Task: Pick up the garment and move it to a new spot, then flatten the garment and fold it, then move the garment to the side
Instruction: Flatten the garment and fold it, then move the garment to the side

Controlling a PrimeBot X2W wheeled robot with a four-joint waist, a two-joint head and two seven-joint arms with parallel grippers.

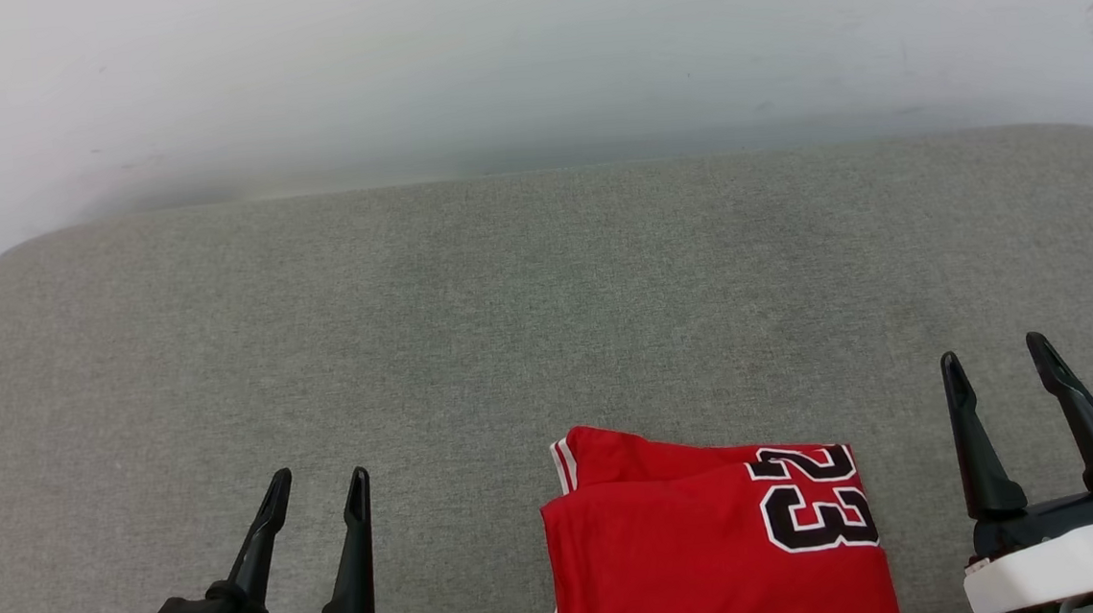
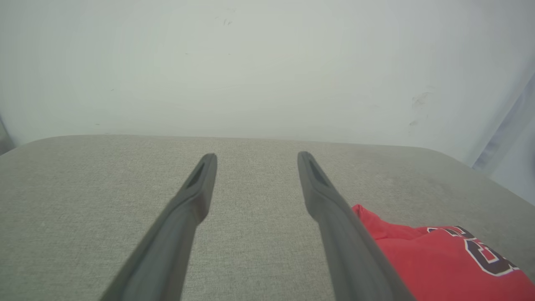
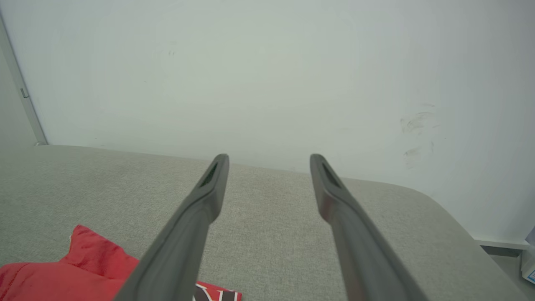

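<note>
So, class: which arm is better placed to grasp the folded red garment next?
Probably the right: the right gripper stands open and nearer the garment than the open left gripper.
</note>
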